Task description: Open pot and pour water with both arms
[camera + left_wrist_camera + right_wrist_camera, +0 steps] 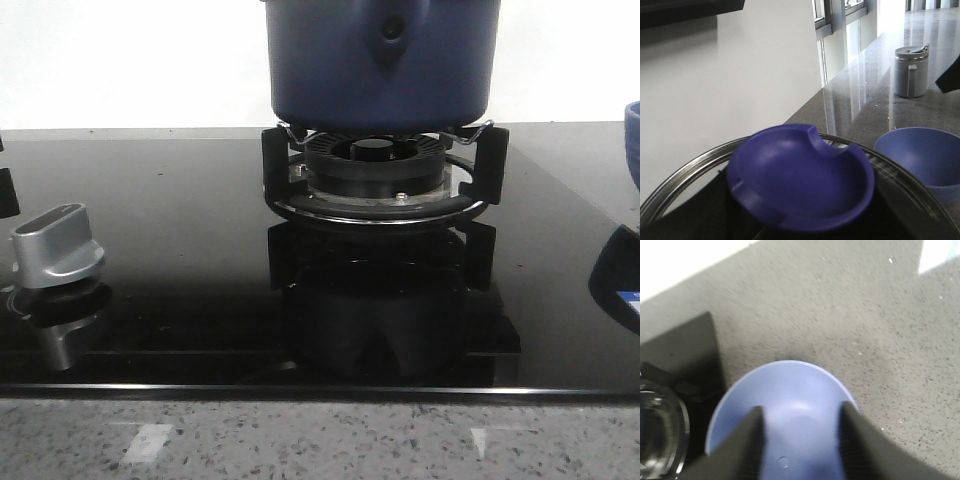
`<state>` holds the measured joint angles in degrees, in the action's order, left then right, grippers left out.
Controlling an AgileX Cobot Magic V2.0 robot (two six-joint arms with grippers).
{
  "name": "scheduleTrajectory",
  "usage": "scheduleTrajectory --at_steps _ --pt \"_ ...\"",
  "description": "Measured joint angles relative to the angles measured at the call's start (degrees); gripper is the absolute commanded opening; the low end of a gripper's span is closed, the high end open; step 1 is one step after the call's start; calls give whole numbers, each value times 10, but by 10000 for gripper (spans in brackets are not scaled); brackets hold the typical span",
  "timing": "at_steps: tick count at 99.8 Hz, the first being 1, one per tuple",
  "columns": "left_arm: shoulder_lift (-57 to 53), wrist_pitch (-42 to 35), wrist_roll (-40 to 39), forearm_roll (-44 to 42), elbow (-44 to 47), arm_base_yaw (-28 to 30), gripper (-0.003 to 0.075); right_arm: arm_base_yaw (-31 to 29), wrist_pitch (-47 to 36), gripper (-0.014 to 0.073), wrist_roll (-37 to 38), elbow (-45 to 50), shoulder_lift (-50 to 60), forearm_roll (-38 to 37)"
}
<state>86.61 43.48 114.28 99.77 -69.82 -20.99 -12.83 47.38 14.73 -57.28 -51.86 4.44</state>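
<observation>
While the pot (382, 62) sits upright on the burner grate (385, 175) of the black glass cooktop (180, 250), no jaws show in the front view, so its place against them has to be read from the wrists. Its straight navy wall faces the camera, the teardrop handle mount with its dark rivet hole pointing forward, and its round axis runs vertical. Close below the left wrist camera lies a purple-blue knob (800, 177) on a steel-rimmed lid (687, 175); the left jaws themselves are out of sight, so whether they grip it cannot be told. The right gripper (800, 440) holds its jaws wide apart, hovering over a lighter blue bowl (795, 390) that stands on the speckled tabletop (850, 315) just beside the cooktop edge; the bowl's hollow lies between the two fingers (747, 447). A grey lidded mug (911, 71) stands farther off. No writing or brand is readable anywhere.
</observation>
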Motion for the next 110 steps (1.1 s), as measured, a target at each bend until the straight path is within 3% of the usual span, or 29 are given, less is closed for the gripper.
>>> scheduleTrajectory --at_steps 3,53,110 --pt "10 0 -5 0 -10 -1 253 4 0 -79 -3 0 9 0" --pt "150 3 -34 3 -110 -43 253 48 1 -67 -26 0 60 8" --pt "172 -21 -43 17 -123 -51 254 48 1 -67 -27 0 60 9"
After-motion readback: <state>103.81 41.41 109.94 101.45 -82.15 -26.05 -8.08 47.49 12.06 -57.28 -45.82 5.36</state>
